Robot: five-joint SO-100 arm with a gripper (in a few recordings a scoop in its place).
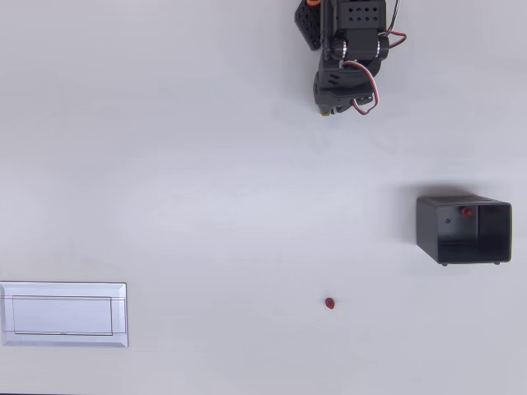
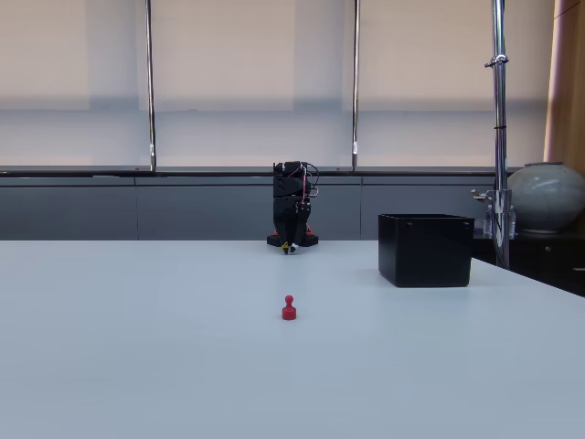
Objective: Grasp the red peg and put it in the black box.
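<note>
The red peg (image 1: 329, 304) (image 2: 289, 308) stands upright and alone on the white table, well in front of the arm. The black box (image 1: 426, 226) (image 2: 425, 251) sits to the right of it in both views, its opening up. Another small red piece (image 1: 467, 212) shows inside the box near its far wall. My gripper (image 1: 328, 105) (image 2: 290, 244) hangs folded under the black arm at the far side of the table, tip near the surface, far from peg and box. Its fingers look closed together with nothing between them.
A flat white rectangular tray (image 1: 64, 314) lies at the lower left in the overhead view. In the fixed view, a metal pole (image 2: 498, 128) and a round vase (image 2: 547, 197) stand beyond the table's right edge.
</note>
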